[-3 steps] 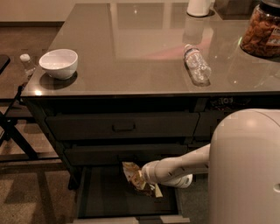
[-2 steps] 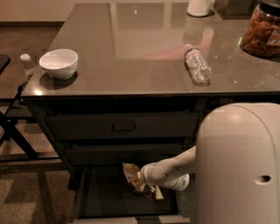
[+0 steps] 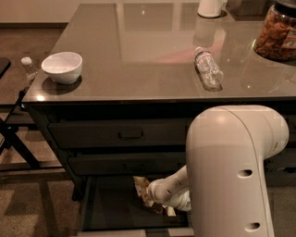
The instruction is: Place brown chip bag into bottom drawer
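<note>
The brown chip bag (image 3: 142,189), crinkly yellow and brown, hangs tilted inside the open bottom drawer (image 3: 111,210), near the middle of its dark floor. My gripper (image 3: 151,197) is at the end of the white forearm that reaches into the drawer from the right, and it is shut on the bag's right side. The fingers are mostly hidden by the bag and the wrist. My arm's large white upper segment (image 3: 231,171) fills the lower right and hides the drawer's right part.
Two shut handled drawer fronts (image 3: 130,134) sit above the open drawer. On the tabletop are a white bowl (image 3: 62,67), a clear water bottle (image 3: 208,68) lying down, a snack jar (image 3: 277,32) and a white container (image 3: 210,6). A dark folding frame (image 3: 11,139) stands at left.
My arm's large white segment has swung left and nearer to the camera, covering more of the drawers. The gripper and the bag have moved a little lower into the drawer.
</note>
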`<state>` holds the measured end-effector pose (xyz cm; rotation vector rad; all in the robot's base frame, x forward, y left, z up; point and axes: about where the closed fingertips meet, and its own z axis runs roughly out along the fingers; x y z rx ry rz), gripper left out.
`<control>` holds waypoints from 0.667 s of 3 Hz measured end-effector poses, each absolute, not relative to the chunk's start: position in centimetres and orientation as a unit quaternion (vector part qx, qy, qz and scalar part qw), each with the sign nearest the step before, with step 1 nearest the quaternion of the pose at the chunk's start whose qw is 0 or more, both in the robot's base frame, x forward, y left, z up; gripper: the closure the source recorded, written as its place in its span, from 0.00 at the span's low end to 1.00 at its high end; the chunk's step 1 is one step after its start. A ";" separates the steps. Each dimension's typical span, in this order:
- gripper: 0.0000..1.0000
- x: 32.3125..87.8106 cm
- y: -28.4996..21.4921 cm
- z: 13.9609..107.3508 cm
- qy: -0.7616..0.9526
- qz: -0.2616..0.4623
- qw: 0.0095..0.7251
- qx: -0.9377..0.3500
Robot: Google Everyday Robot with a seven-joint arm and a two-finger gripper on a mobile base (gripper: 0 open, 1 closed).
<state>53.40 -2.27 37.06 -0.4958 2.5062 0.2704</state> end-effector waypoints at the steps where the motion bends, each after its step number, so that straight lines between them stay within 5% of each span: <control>1: 1.00 53.4 -2.3 37.0 0.936 0.101 0.282 -0.185; 2: 1.00 52.8 -1.4 36.2 0.937 0.114 0.275 -0.181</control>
